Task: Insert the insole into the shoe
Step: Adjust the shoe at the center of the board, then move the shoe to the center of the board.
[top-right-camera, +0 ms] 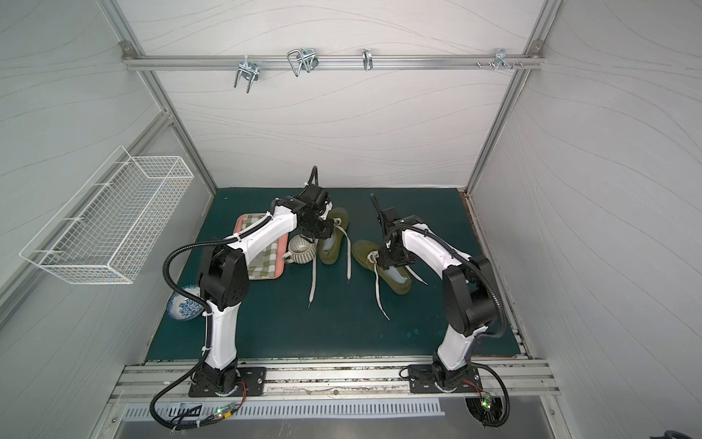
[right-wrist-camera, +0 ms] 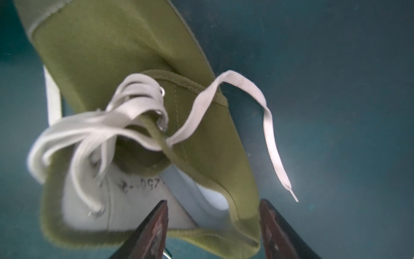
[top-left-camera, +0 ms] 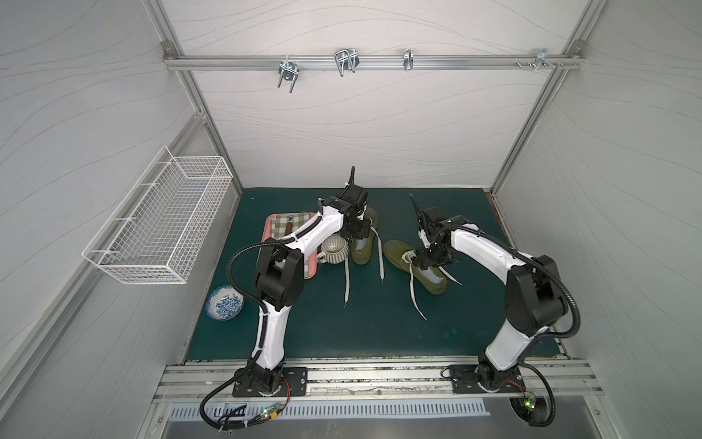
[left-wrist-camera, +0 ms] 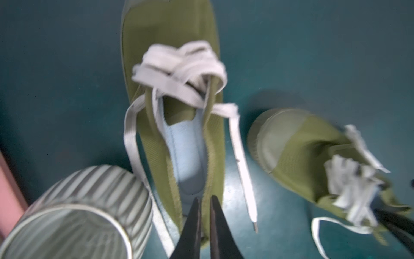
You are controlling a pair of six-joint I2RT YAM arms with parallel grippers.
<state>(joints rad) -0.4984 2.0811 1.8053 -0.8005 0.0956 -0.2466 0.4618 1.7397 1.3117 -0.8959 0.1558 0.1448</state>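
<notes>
Two olive canvas shoes with loose white laces lie on the green mat. The left shoe (top-left-camera: 360, 257) (left-wrist-camera: 170, 44) holds a pale blue insole (left-wrist-camera: 188, 157) lying flat inside it. My left gripper (left-wrist-camera: 205, 198) (top-left-camera: 359, 233) is at this shoe's heel, its fingers nearly together above it with nothing between them. The right shoe (top-left-camera: 397, 252) (right-wrist-camera: 112, 56) also shows a pale insole (right-wrist-camera: 190, 190) in its opening. My right gripper (right-wrist-camera: 214, 201) (top-left-camera: 427, 262) stands open, its fingers on either side of this shoe's heel collar and apart from it.
A striped cup (top-left-camera: 334, 249) (left-wrist-camera: 85, 201) stands right beside the left shoe, next to a pink tray (top-left-camera: 271, 224) with a checked cloth. A blue-patterned bowl (top-left-camera: 224, 303) sits at the front left. A wire basket (top-left-camera: 159, 216) hangs on the left wall. Laces trail forward over the mat.
</notes>
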